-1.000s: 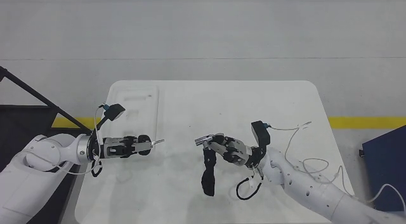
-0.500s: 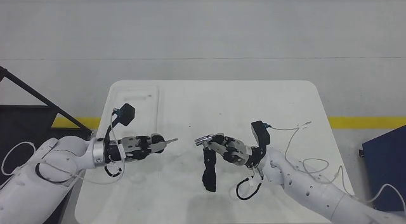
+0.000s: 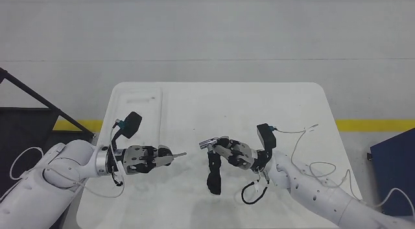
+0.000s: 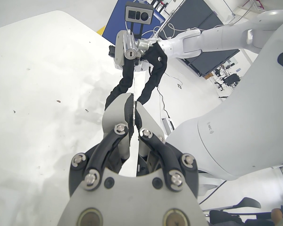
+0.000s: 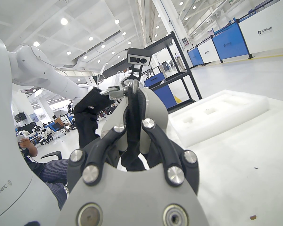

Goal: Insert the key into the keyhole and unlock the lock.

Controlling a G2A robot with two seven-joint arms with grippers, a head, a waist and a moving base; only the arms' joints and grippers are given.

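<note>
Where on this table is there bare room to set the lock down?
Bare: the far stretch of the table between the foam tray and the right edge. Crowded: the near middle, where the left gripper with the key faces the right gripper holding the lock, its black cable hanging down.

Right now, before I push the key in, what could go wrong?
The key in the left pincer is apart from the keyhole and looks off its line in the top view; a straight push may hit the lock beside it. The right pincer holds the lock by its black sleeve, so it may swing away.
</note>
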